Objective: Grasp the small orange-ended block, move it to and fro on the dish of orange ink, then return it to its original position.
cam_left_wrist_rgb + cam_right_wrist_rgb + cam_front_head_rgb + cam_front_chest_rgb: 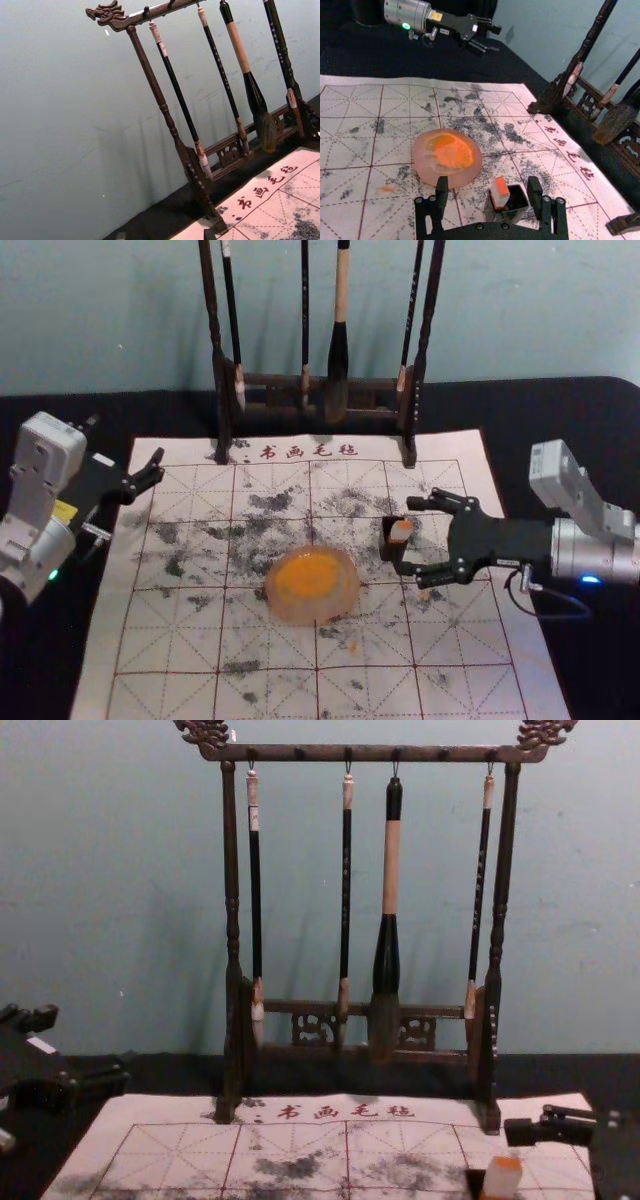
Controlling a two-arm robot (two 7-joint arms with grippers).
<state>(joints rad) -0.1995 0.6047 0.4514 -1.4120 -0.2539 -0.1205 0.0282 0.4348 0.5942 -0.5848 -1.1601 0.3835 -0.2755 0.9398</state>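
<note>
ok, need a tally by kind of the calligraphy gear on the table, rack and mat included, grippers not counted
Hanging brushes: 4
Brush rack: 1
Dish of orange ink: 1
Orange-ended block: 1
Dark open-topped box: 1
Grid mat: 1
Total: 9

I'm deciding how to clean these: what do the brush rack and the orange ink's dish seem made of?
Brush rack: dark wood by its look, stained or varnished with a slight sheen; turned posts and carved ends suggest it.
Ink dish: smooth, pinkish, its rim seemingly translucent; perhaps silicone, plastic or frosted glass.
</note>
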